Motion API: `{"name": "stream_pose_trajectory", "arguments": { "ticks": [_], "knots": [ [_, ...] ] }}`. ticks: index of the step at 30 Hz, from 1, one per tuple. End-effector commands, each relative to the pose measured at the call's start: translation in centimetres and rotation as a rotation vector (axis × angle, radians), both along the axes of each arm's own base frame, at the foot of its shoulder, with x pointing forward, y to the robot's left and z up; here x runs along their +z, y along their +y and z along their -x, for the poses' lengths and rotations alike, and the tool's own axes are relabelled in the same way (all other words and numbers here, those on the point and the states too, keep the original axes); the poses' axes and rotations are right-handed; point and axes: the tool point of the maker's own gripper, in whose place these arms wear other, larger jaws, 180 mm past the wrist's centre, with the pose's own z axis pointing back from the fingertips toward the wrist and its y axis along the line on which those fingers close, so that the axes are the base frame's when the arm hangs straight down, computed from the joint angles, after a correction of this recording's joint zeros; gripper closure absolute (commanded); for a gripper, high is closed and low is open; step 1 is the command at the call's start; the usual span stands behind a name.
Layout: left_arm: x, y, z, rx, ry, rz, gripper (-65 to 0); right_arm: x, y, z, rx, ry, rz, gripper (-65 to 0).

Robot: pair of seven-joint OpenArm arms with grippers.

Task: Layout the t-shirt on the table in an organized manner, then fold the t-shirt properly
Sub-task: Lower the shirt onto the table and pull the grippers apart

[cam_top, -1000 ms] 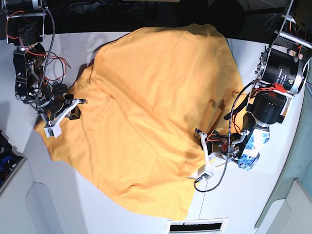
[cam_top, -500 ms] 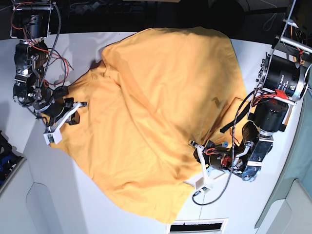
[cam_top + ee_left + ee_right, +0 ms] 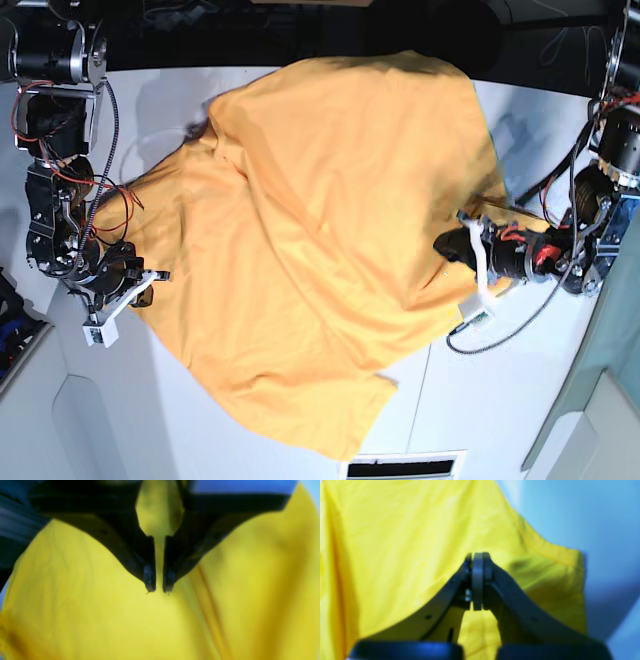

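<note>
The orange t-shirt (image 3: 320, 220) lies rumpled across the white table (image 3: 520, 400), reaching from the far edge to the front. My left gripper (image 3: 448, 245) hovers low over its right edge. In the left wrist view the left gripper (image 3: 159, 590) has its jaws a narrow gap apart over the t-shirt (image 3: 100, 620), with nothing between the tips. My right gripper (image 3: 140, 292) is at the shirt's left edge. In the right wrist view the right gripper (image 3: 477, 557) is shut, pads together, against the t-shirt (image 3: 395, 542). No cloth shows between the pads.
A dark vent slot (image 3: 405, 465) sits in the table's front edge. Panel seams (image 3: 425, 400) run across the front of the table. Loose cables (image 3: 500, 335) hang from the left arm. A teal surface (image 3: 622, 380) borders the right side.
The left gripper has parted its jaws and moved from the shirt's front right hem toward the far right. That hem has dropped flat. The right arm has moved frontward along the left edge.
</note>
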Motion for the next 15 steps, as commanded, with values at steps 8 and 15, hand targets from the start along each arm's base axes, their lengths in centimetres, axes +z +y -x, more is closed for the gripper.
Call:
{"name": "stream_pose_trajectory", "arguments": {
  "ticks": [8, 15],
  "knots": [
    [-3.4, 3.1, 4.2, 0.036, 0.037, -0.092, -8.4, -1.0, -1.5, -0.3, 0.039, -0.033, 0.035, 0.0],
    [-3.8, 7.4, -0.7, 0.121, -0.086, -0.318, -1.5, -3.5, -5.2, 3.6, -0.007, 0.040, 0.051, 0.0]
  ]
}}
